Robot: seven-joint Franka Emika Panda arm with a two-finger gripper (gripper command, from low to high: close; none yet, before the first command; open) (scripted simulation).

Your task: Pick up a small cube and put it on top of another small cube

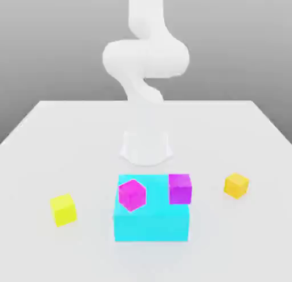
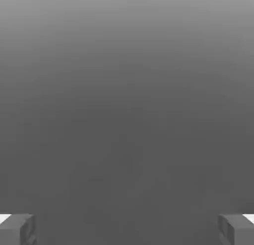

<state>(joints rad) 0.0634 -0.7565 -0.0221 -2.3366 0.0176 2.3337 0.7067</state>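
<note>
Out on the bench [image 1: 85, 144], toward the exterior view's right, lay the amber cube [image 1: 236, 185] you were to pick up, well apart from the cyan block [image 1: 151, 226]. In the hand view your gripper [image 2: 127, 230] had its fingers spread wide with nothing between them.

The cube looked plain and matte, so you could judge it light and stiff, with faces unlikely to slip once squeezed and little about it that seemed fragile. It sat turned, one upright edge toward the exterior view's camera, so your best hold was probably across two opposite side faces, with the wrist turned to match; a pinch on the corners could have spun it out. A grip around mid-height would have left the underside free for setting down.

The lemon-yellow cube [image 1: 63, 210], the one to stack on, stood toward the exterior view's left, also at an angle. Being just as light, by the look of it, it might have slid if you had nudged it while lowering.

You had no container in the scene; the cyan block looked solid, with two magenta cubes [image 1: 132, 195] by its top, and neither was yours to move.
</note>
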